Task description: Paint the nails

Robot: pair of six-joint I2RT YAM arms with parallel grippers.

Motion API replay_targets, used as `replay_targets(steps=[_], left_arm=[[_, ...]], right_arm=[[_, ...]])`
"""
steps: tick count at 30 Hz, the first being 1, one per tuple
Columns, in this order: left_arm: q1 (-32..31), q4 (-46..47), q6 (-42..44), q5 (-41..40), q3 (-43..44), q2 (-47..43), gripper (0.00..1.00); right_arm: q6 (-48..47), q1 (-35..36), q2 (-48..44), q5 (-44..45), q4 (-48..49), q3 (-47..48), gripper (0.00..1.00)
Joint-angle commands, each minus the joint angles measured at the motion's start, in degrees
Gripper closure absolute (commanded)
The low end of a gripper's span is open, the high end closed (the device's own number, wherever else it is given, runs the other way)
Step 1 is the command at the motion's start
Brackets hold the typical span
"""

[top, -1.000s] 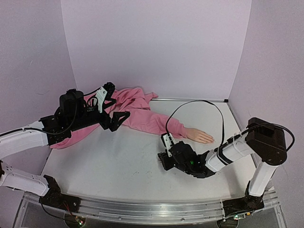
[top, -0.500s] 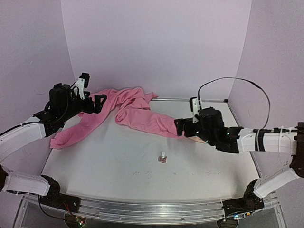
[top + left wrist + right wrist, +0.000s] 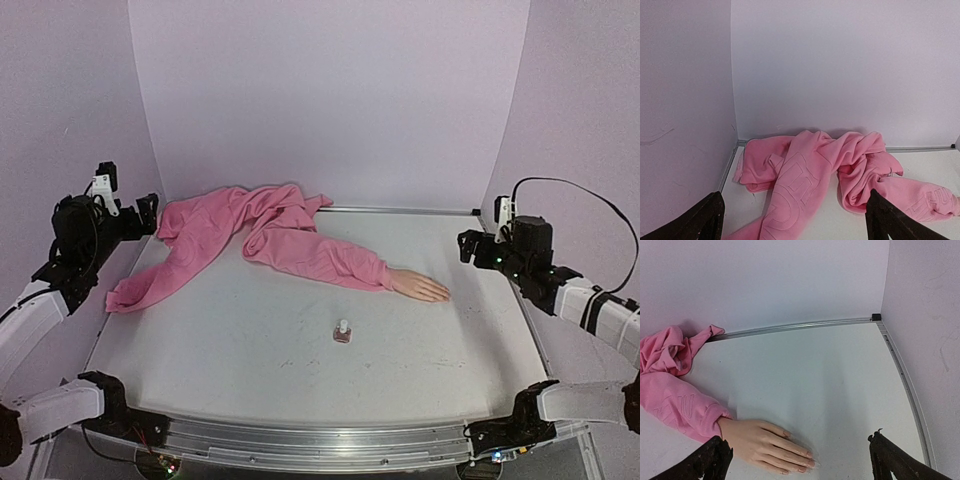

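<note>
Nearest us in the overhead view, the small polish bottle (image 3: 343, 331) stands upright at lower centre of the bench (image 3: 230, 350) with its pale cap on, touching nothing. Just above and to the right of it lies the mannequin hand (image 3: 420, 287), palm down and flat. Its long axis runs from the cuff at upper left to the fingertips at lower right, so the nails (image 3: 808, 454) point toward the right edge of the frame.

The right end effector (image 3: 470, 250) hangs in the air at that edge with its jaws spread wide and holding nothing. Its own camera shows the fingers at the bottom centre of the frame, tips toward the lower right. The left end effector (image 3: 148, 212) is spread and empty too. It sits at the far left, well apart from the hand and facing the crumpled pink sweatshirt (image 3: 250, 230) at the back.

We judge the right arm nearer to both nails and bottle. No nail shows clear colour, but the right arm has already been at the bottle and drawn back.
</note>
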Motion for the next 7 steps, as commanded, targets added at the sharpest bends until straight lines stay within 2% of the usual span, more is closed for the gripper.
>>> replay_targets(steps=[1,7], left_arm=[[0.1,0.3,1.8,2.0,-0.3,-1.1,0.01],[0.1,0.4,-0.5,3.4,-0.9,-0.7,0.01]], right_arm=[[-1.9,0.3,-2.2,-3.6,0.3,2.1,0.02],[-2.3,0.3,-5.3,-4.1,1.9,0.5,0.02]])
